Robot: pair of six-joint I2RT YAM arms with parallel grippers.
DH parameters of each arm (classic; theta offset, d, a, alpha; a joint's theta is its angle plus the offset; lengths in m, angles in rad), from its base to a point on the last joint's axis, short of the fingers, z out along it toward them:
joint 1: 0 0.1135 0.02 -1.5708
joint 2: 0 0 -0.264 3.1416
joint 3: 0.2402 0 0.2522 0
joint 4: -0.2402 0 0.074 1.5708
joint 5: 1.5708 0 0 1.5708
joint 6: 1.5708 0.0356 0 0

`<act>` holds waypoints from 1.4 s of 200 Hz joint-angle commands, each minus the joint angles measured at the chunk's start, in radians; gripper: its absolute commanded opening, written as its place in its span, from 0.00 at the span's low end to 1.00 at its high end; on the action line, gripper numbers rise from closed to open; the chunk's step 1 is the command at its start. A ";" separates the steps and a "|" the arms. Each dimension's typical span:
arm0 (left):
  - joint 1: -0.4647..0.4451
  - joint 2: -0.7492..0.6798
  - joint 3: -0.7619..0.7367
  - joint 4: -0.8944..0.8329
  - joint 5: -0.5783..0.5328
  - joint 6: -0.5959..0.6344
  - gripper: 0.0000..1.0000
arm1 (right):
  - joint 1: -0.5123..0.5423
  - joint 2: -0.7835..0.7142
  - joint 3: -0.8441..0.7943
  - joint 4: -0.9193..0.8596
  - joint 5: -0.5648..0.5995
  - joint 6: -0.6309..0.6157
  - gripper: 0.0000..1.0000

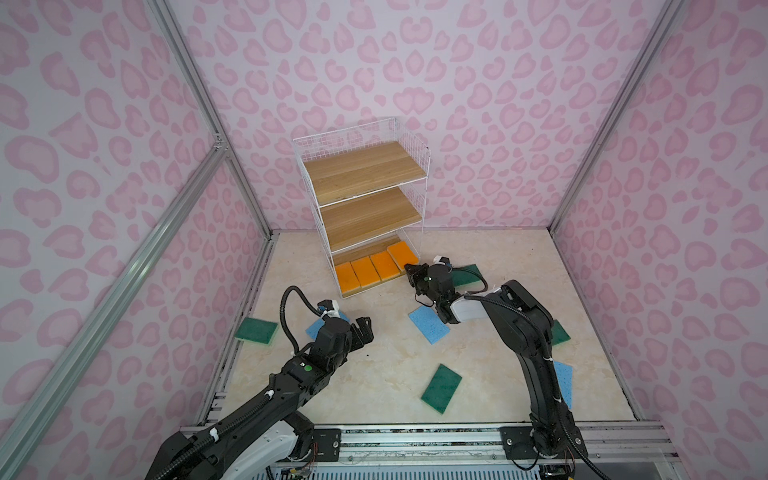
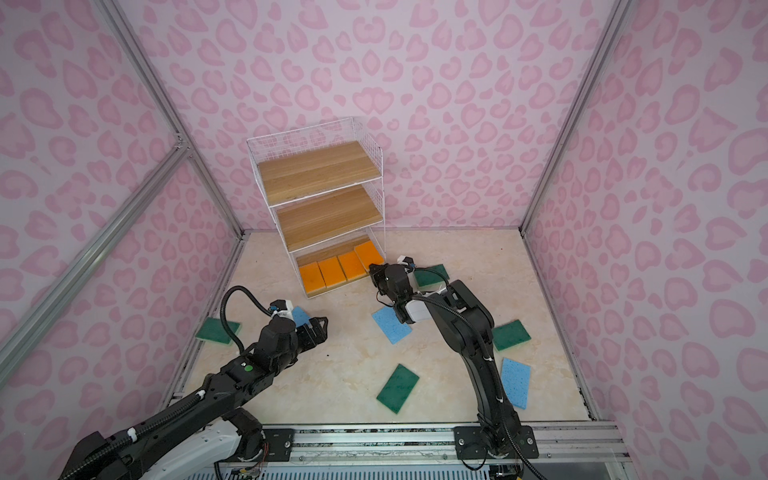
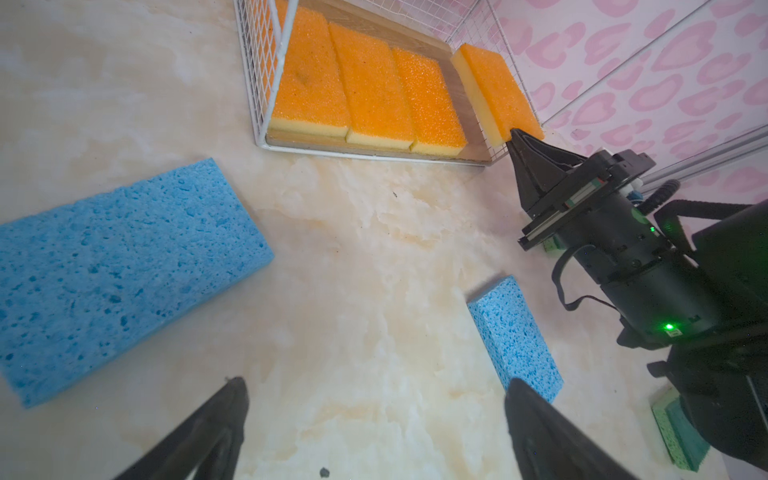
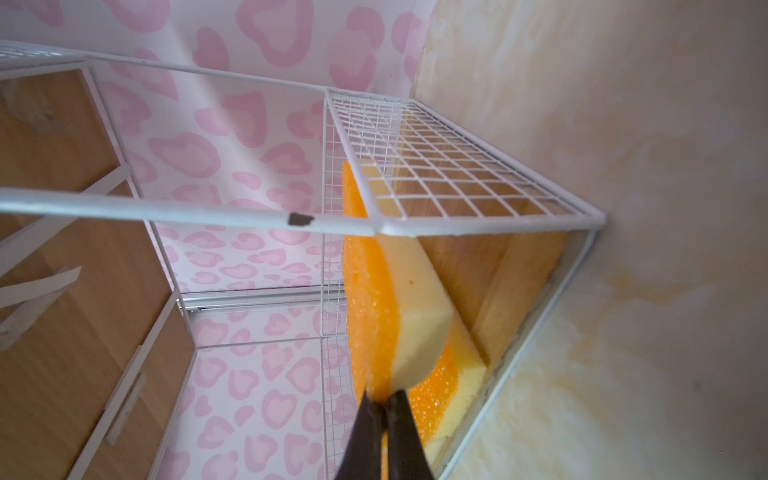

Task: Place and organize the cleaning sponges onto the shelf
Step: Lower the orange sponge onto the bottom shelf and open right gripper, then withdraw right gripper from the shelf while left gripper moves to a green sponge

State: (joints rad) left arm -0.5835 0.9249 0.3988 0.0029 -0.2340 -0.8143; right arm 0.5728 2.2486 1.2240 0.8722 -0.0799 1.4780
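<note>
- Pinching one corner of the fourth orange sponge (image 4: 399, 299), the right gripper (image 4: 384, 405) has its fingers shut tight on it at the front right corner of the shelf (image 1: 365, 170).
- That sponge sits tilted in the right end of the bottom tier, orange face and pale yellow side both showing, close to the wire side wall.
- Three orange sponges (image 1: 365, 272) lie flat in a row on the same bottom board, just beside the held one; the two upper boards are bare.
- The left gripper (image 3: 374, 382) hangs over the marbled tabletop (image 1: 374, 374) with its fingers spread wide, holding nothing, well apart from the shelf.
- A light blue sponge (image 3: 116, 270) lies just beside that gripper, another (image 1: 428, 324) lies near the right arm's wrist, and a third (image 2: 515, 382) lies beside the right arm's base.
- Dark green sponges lie scattered on the tabletop: one at the left edge (image 1: 256, 330), one toward the front middle (image 1: 441, 388), one behind the right gripper (image 1: 467, 274) and one right of the right arm (image 2: 511, 332).
</note>
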 commanded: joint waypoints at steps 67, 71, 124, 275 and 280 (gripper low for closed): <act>0.002 0.060 0.005 0.056 0.029 0.003 0.97 | -0.019 0.087 0.081 -0.039 0.023 0.001 0.04; 0.002 0.059 0.005 0.056 0.029 0.004 0.97 | -0.019 0.092 0.085 -0.039 0.023 0.002 0.04; 0.004 0.044 -0.002 0.054 0.020 0.011 0.97 | -0.024 0.119 0.122 -0.056 0.018 0.003 0.09; 0.144 -0.057 0.042 -0.184 -0.001 -0.021 0.98 | -0.010 -0.093 -0.084 -0.061 0.010 -0.055 0.63; 0.171 -0.062 0.041 -0.191 0.022 -0.015 0.97 | -0.012 -0.107 -0.108 -0.044 0.006 -0.055 0.63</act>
State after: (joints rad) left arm -0.4973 0.8837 0.4297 -0.1043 -0.2607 -0.8223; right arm 0.5671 2.1769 1.1816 0.7876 -0.0719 1.4433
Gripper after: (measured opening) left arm 0.976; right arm 0.626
